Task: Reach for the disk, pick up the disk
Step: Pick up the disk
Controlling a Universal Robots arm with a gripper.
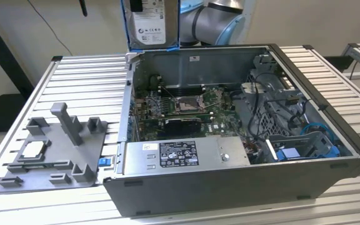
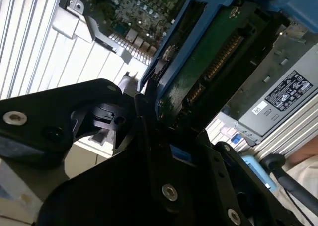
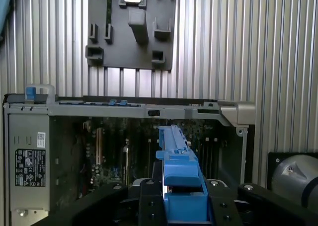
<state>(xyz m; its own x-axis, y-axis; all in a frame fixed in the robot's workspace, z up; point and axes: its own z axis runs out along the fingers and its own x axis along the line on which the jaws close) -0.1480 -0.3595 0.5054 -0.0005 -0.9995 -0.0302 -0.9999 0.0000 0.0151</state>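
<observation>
The disk (image 1: 150, 23) hangs upright in the air above the back left corner of the open computer case (image 1: 230, 187), its white label facing the exterior camera and its blue frame showing along the edges. The robot arm (image 1: 214, 18) stands right behind it. In the first wrist view the disk (image 3: 180, 176) appears edge-on as a blue frame, clamped between the black fingers (image 3: 149, 196) of my gripper (image 3: 181, 191). The second wrist view shows the green circuit-board side of the disk (image 2: 208, 62), with my gripper (image 2: 149, 112) shut on its upper end.
Inside the case lie the motherboard (image 1: 186, 103) and a grey power-supply box (image 1: 186, 154) along the front wall, with blue parts and cables (image 1: 305, 145) at the exterior view's right. A grey fixture plate (image 1: 55, 150) with a small silver chip (image 1: 35, 149) lies on the slatted table (image 1: 86, 75).
</observation>
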